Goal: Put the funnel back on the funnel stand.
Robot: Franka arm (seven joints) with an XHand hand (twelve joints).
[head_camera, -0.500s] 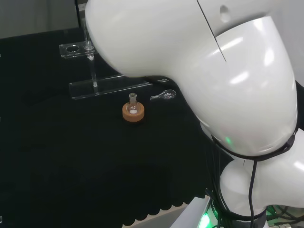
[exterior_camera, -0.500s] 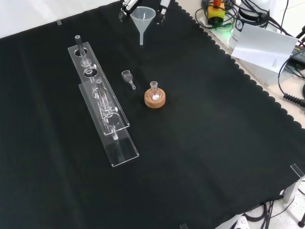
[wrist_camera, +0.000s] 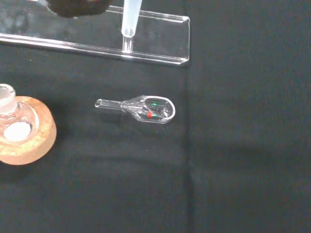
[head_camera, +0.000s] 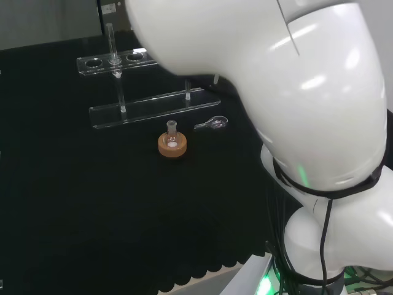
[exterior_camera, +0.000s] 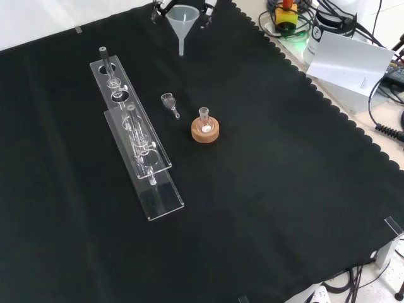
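Funnel (exterior_camera: 182,20), translucent, spout down, top centre of front view, gripped at its rim by hand (exterior_camera: 161,8), clear funnel stand (exterior_camera: 136,137) at left on black-clothed table (exterior_camera: 265,208), small glass scoop (exterior_camera: 169,101), flask on cork ring (exterior_camera: 206,130) mid-frame.

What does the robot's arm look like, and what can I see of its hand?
The arm is made of big, rounded, glossy white links, with a thin black cable running down near its base and small green lights. Of the hand, only black and white finger parts appear at the front view's top edge.
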